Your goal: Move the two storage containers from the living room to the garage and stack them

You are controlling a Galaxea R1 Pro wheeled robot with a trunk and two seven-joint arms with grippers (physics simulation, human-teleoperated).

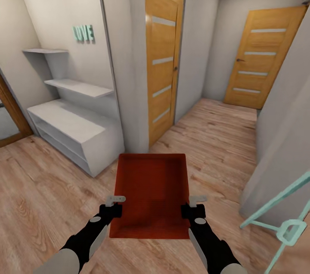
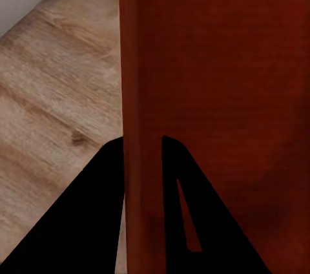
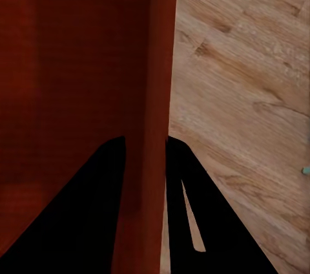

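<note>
You have one storage container (image 1: 151,194) in view, an orange-red lidless bin carried level in front of you above the wood-plank floor (image 1: 47,192), between your two arms. No second bin is nested inside it. Your left gripper (image 1: 113,210) pinches the container's left wall, one finger inside and one outside; in the left wrist view the gripper (image 2: 143,158) has the wall (image 2: 142,93) between its dark fingers. Your right gripper (image 1: 190,211) clamps the right wall the same way, and the right wrist view shows the gripper (image 3: 147,154) straddling that wall (image 3: 152,80).

Beyond the container stand two wooden panel doors: one (image 1: 162,54) just past its far edge, another (image 1: 262,58) at the end of the corridor. Left of the container is a white shelf unit (image 1: 73,129) with two open shelves above it and teal letters (image 1: 84,32). Right of the container a teal frame (image 1: 284,218) is cut off by the picture's edge, too partial to identify.
</note>
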